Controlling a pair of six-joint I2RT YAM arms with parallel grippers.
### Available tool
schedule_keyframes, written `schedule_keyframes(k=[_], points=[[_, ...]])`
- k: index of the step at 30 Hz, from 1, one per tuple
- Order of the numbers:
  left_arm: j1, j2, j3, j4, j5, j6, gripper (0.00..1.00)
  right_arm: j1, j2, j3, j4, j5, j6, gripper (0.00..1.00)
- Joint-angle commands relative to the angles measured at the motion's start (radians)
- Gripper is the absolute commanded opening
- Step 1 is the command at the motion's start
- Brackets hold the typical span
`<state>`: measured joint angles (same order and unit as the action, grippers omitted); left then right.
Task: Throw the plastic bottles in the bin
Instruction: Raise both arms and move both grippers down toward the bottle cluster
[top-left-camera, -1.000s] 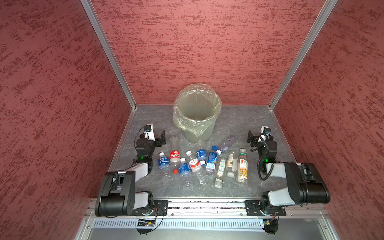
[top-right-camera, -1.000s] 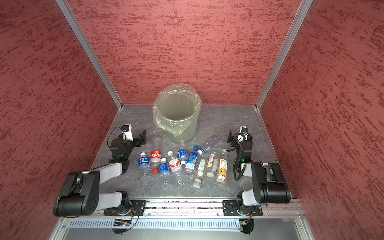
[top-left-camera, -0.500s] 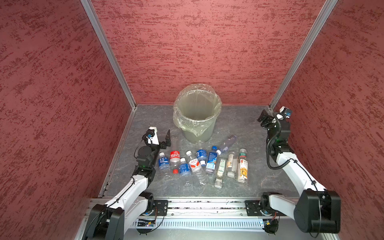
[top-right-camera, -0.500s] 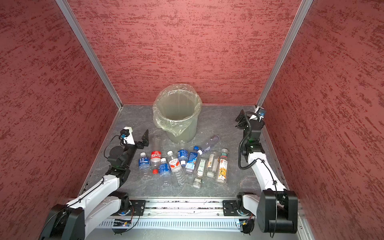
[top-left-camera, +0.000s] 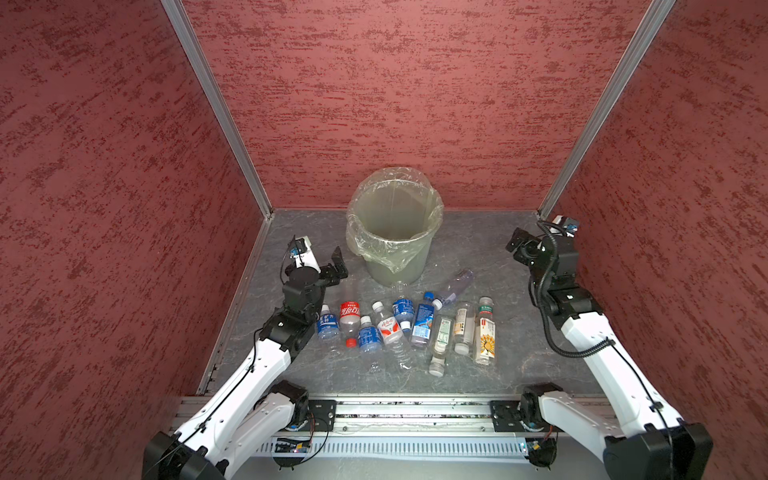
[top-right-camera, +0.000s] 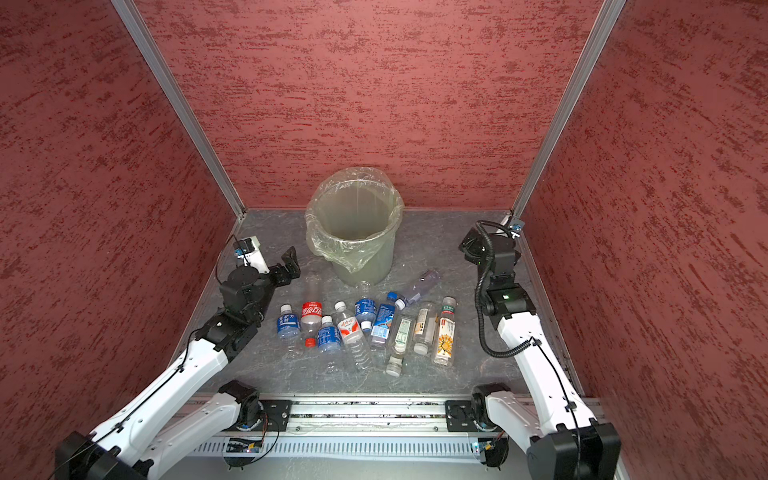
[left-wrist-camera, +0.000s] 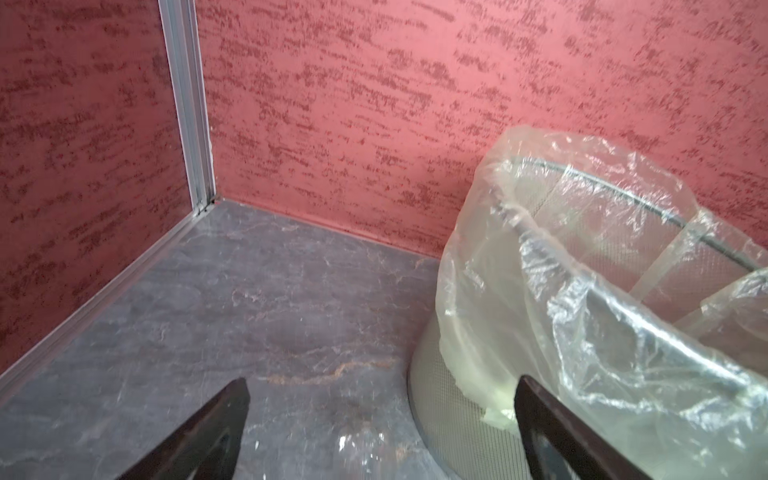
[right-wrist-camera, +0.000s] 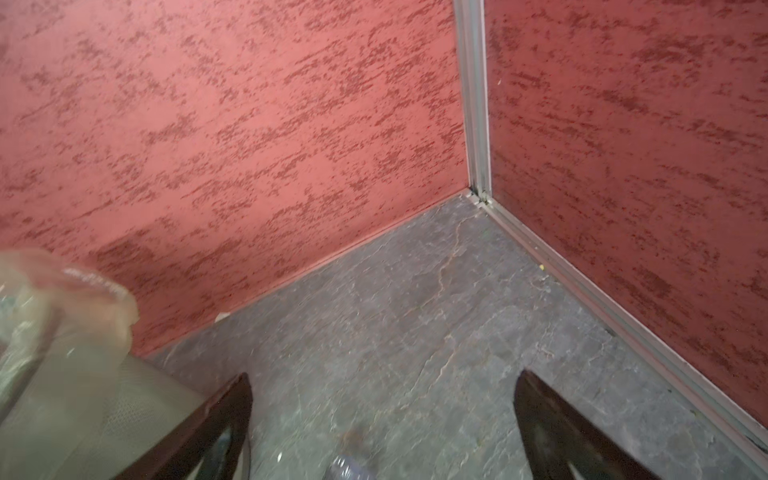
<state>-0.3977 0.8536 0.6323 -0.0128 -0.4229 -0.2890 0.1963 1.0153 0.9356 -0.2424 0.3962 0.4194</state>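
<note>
On the grey marbled surface (top-left-camera: 498, 353), between the two arms, the small clear plastic bottles (top-left-camera: 390, 328) with blue, red, white and yellow labels lay bunched side by side, several touching; the round grey-green translucent bin (top-left-camera: 397, 266), lined with a crinkly clear bag, stood just behind them, with no bottle seen inside. The left hand (left-wrist-camera: 380, 386) was spread wide and held nothing, hanging beside the bin's left side; the right hand (right-wrist-camera: 382, 378) was equally wide and empty, near the far right corner, well apart from the bottles. Judged: bottles light, thin-walled, slick, apt to roll or dent; best taken across the labelled barrel, an outer one first. Both top views gave the whole row; the wrist views gave only each hand's bare gap, the bag's creases and slivers of a bottle.
</note>
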Motion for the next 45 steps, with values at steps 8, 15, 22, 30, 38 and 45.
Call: schedule_keyframes(k=[8, 15, 22, 30, 38, 45], points=[[-0.039, -0.129, 0.052, -0.458, -0.033, -0.187, 0.97, 0.236, -0.055, -0.023, -0.327, 0.146, 0.128, 0.94], [-0.058, -0.184, 0.047, -0.659, 0.031, -0.289, 0.90, 0.443, -0.050, -0.060, -0.433, 0.190, 0.265, 0.92], [-0.091, -0.193, 0.000, -0.740, 0.090, -0.367, 0.88, 0.478, -0.046, -0.090, -0.476, 0.152, 0.293, 0.91], [-0.115, -0.109, -0.009, -0.858, 0.114, -0.473, 0.79, 0.486, -0.052, -0.168, -0.440, 0.126, 0.300, 0.92], [-0.124, -0.064, -0.057, -0.835, 0.174, -0.498, 0.81, 0.486, -0.049, -0.245, -0.377, 0.154, 0.294, 0.93], [-0.127, -0.049, -0.094, -0.812, 0.230, -0.497, 0.84, 0.486, -0.115, -0.320, -0.350, 0.279, 0.318, 0.99]])
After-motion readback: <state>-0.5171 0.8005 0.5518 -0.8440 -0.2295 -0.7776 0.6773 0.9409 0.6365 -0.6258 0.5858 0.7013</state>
